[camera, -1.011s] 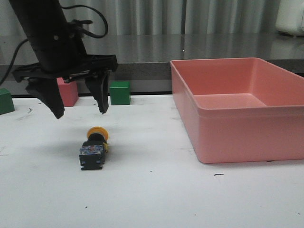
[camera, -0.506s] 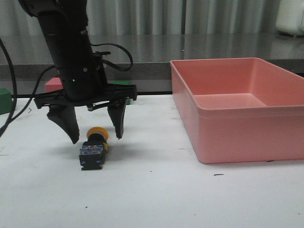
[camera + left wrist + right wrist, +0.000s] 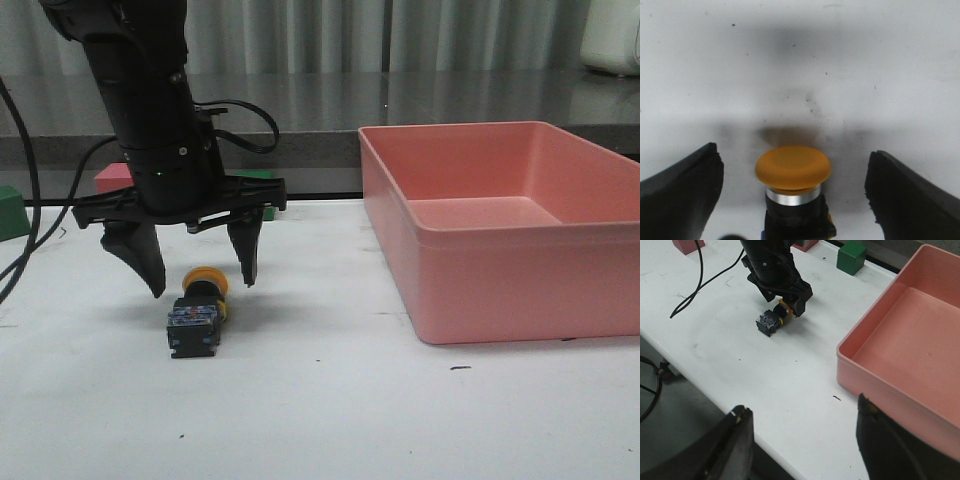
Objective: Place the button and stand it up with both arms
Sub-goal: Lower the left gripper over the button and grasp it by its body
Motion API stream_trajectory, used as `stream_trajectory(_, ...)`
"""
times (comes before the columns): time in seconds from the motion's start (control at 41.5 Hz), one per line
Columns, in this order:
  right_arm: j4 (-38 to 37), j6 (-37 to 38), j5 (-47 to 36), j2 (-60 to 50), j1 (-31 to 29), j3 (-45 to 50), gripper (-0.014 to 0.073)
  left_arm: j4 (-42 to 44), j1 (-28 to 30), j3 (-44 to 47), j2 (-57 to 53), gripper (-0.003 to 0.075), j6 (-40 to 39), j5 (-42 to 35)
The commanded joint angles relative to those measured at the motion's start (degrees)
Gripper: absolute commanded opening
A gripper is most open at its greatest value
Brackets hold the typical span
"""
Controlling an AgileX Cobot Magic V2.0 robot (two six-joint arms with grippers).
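On the white table (image 3: 330,420), front view: one button (image 3: 197,315), lying on its side well to the left of the pink bin (image 3: 520,225), yellow cap toward the far edge, blocky base toward the camera. Left gripper (image 3: 203,282) poised over the cap end, jaws spread wide, one finger either side of the cap, touching nothing, holding nothing. Partly hidden behind the arm: a pink cube (image 3: 112,178) and a green cube (image 3: 262,192); another green cube (image 3: 10,212) at the frame's left edge.

Left wrist view: button (image 3: 793,170) centred between the two fingertips (image 3: 682,195), clear table showing on both sides of the cap. White ring and black collar visible under the cap.

Right wrist view: right gripper (image 3: 802,442) raised near the table's front edge, far from the button (image 3: 772,320), fingers apart and empty. Pink bin (image 3: 890,340) beside it.

Step in hand, by my reading: the left claw closing on the cap or collar. To do it well, lower squarely, keep the cap centred, grip on the collar rather than the rounded cap so it cannot slip, then tip it base-down.

Writing: base face shows small markings, too fine to read. No brand legible.
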Motion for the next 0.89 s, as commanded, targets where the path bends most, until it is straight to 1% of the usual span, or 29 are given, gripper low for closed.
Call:
stream_trajectory(0.0,0.11,-0.38,-3.5,0.01,-0.37,-1.28,0.0468,0.29,-0.29,-1.7,-2.84,0.0566,-0.66,-0.59)
stream_trajectory(0.193,0.11,-0.38,-3.5,0.01,-0.37,-1.28,0.0468,0.29,-0.29,-1.7,-0.86,0.0566,-0.66,1.6)
stream_trajectory(0.409,0.11,-0.38,-3.5,0.01,-0.37,-1.28,0.0468,0.12,-0.29,-1.7,-0.18,0.0566,-0.55,1.38)
stream_trajectory(0.482,0.11,-0.38,-3.5,0.01,-0.37,-1.28,0.0468,-0.2,-0.29,-1.7,-0.2,0.0544,-0.55,1.51)
stream_trajectory(0.554,0.11,-0.38,-3.5,0.01,-0.37,-1.28,0.0468,-1.09,-0.29,-1.7,-0.2,0.0477,-0.4,1.78)
stream_trajectory(0.65,0.11,-0.38,-3.5,0.01,-0.37,-1.28,0.0468,-2.39,-0.29,-1.7,-0.2,0.0366,0.83,2.07)
stream_trajectory(0.819,0.11,-0.38,-3.5,0.01,-0.37,-1.28,0.0468,-2.52,-0.29,-2.09,-0.2,0.0236,1.1,4.36)
stream_trajectory(0.867,0.11,-0.38,-3.5,0.01,-0.37,-1.28,0.0468,-2.25,-0.29,-2.59,-0.2,0.0215,1.1,4.96)
